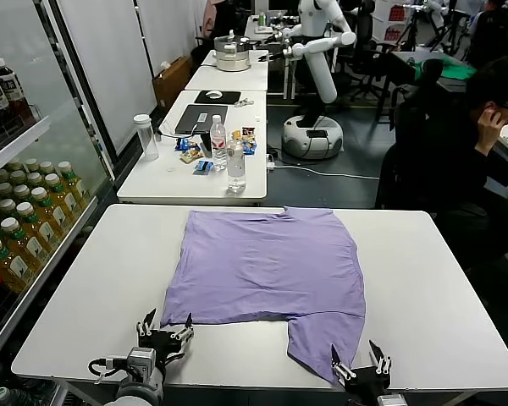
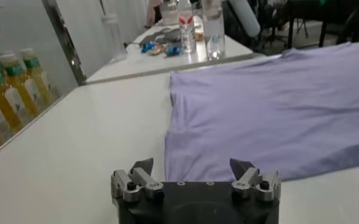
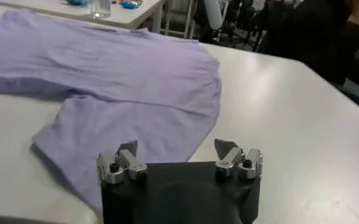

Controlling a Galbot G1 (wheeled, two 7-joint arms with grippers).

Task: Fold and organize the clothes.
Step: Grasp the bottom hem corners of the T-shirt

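Observation:
The lavender T-shirt (image 1: 267, 271) lies flat on the white table (image 1: 423, 279), with one sleeve (image 1: 326, 338) reaching toward the front edge. My left gripper (image 1: 164, 330) is open and empty at the front left, just in front of the shirt's near left corner (image 2: 182, 164). My right gripper (image 1: 361, 362) is open and empty at the front edge, beside the tip of that sleeve (image 3: 124, 128). In the left wrist view my left gripper (image 2: 194, 170) hovers at the shirt's edge. In the right wrist view my right gripper (image 3: 178, 152) sits over the sleeve's end.
A second white table (image 1: 165, 182) behind holds a water bottle (image 1: 235, 165), a clear tumbler (image 1: 145, 135), a laptop and snacks. A shelf of bottled drinks (image 1: 25, 220) stands at the left. A seated person (image 1: 474, 144) is at the right rear.

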